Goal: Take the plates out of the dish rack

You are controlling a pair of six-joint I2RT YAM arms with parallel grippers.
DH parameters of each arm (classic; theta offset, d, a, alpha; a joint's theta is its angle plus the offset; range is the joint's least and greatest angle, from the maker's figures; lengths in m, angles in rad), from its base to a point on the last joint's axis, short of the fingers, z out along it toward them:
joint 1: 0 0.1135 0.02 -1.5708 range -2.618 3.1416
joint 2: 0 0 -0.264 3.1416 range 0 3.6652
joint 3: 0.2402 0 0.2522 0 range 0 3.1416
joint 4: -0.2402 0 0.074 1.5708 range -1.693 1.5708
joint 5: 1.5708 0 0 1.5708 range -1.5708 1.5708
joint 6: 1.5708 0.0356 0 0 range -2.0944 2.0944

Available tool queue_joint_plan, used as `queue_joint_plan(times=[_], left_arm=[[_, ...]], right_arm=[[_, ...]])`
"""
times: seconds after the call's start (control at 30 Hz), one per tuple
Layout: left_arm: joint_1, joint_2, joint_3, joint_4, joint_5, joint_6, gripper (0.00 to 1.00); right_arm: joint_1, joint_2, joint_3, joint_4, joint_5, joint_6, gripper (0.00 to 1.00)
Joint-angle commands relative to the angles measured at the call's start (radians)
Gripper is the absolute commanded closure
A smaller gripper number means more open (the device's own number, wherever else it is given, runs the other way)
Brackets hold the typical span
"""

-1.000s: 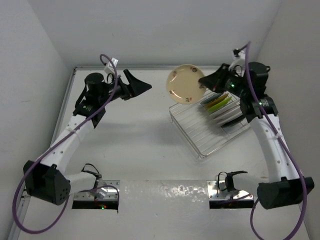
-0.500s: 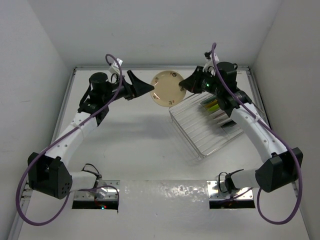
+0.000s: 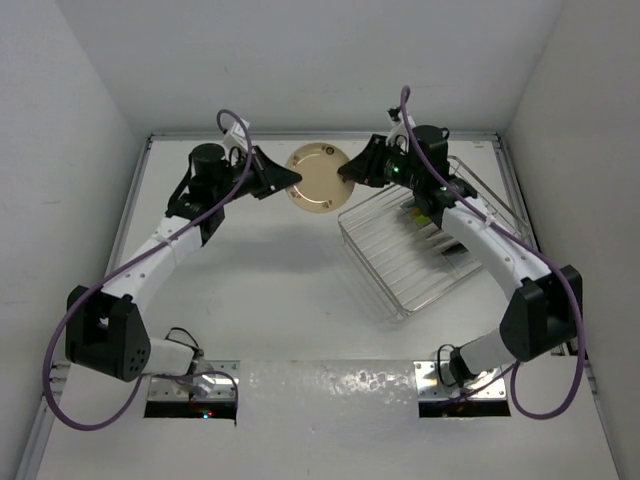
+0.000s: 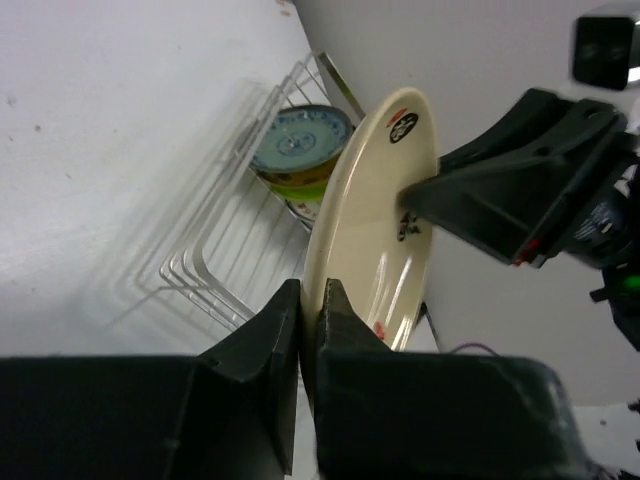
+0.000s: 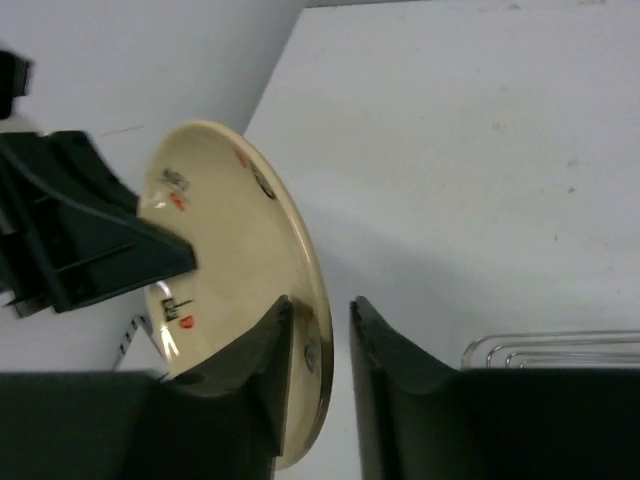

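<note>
A cream plate (image 3: 318, 177) with small dark and red marks hangs face up in the air, left of the dish rack (image 3: 400, 270). My left gripper (image 3: 293, 178) is shut on its left rim, and in the left wrist view the fingers (image 4: 310, 290) pinch the rim of the plate (image 4: 375, 200). My right gripper (image 5: 322, 305) is open around the opposite rim of the plate (image 5: 230, 260), with a gap on the plate's back side. More plates stand in the rack: a blue patterned one (image 4: 298, 140) and a lime green one (image 4: 300, 185).
The silver wire rack (image 4: 220, 260) sits at the right rear of the white table, partly under my right arm (image 3: 470, 230). White walls enclose the back and both sides. The arm bases (image 3: 200, 385) are at the near edge.
The right arm carried the cream plate leftward from above the rack. The left gripper came in and shut on its rim, and the right gripper's jaws then parted.
</note>
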Motion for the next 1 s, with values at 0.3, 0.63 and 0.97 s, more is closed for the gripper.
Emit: queue_joint_plan(times=[0.3, 0.63, 0.97], left_arm=[[0.257, 0.200, 0.059, -0.145, -0.486, -0.088, 1.00], [0.388, 0.562, 0.203, -0.102, -0.481, -0.077, 1.00], [0.385, 0.497, 0.093, -0.239, -0.544, -0.089, 0.00]], right_arm=[[-0.019, 0.030, 0.204, -0.619, 0.746, -0.020, 0.01], [-0.206, -0.151, 0.100, -0.745, 0.731, -0.208, 0.02], [-0.369, -0.303, -0.069, -0.762, 0.817, -0.152, 0.18]])
